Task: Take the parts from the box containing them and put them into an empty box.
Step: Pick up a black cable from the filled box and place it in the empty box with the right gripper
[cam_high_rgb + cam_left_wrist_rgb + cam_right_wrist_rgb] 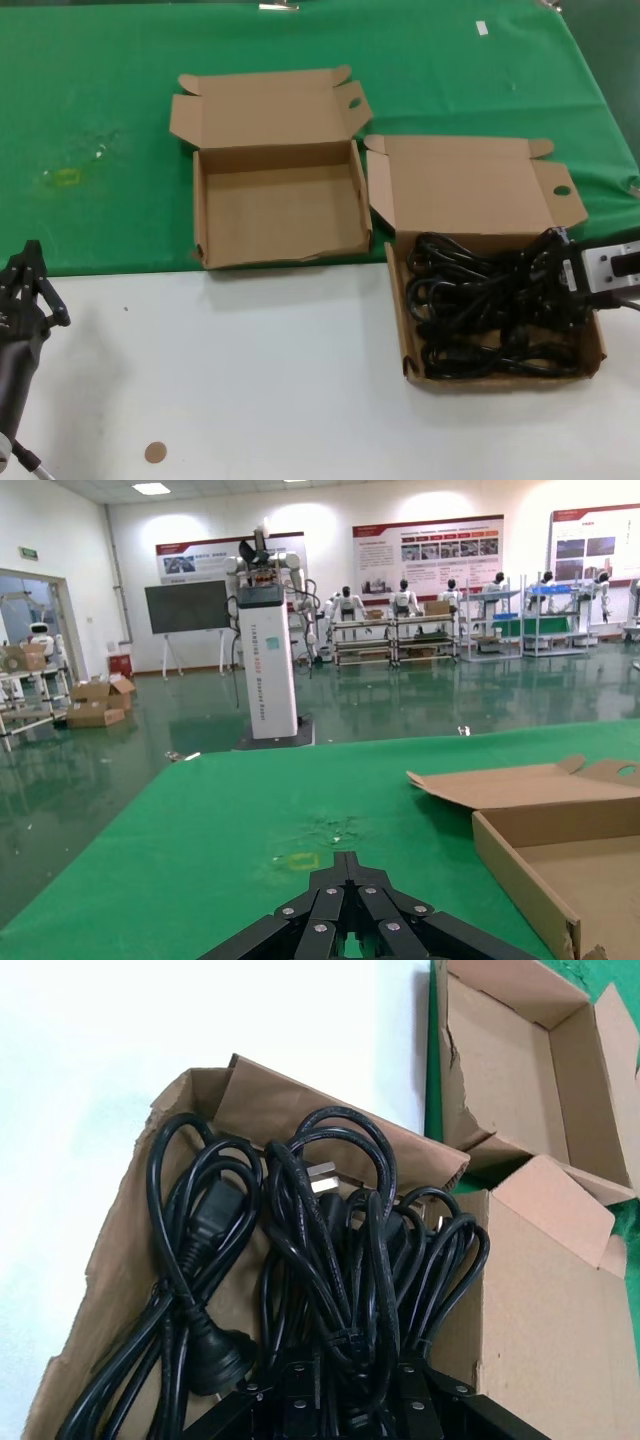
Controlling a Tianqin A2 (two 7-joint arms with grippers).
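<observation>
Your right gripper (562,272) sits among the power cords (490,305) in their box (410,340) at 4 o'clock; its grip cannot be told. The empty box (283,255) lies at 12 o'clock. Your left gripper (25,285) waits at 8 o'clock, fingers closed together.

White table (250,370), green cloth (100,120), two cardboard boxes (280,190), perhaps a sticker (154,452).

We are in a big robot hall. We see robots (268,630), wall posters (427,555) and shelves (400,630).
</observation>
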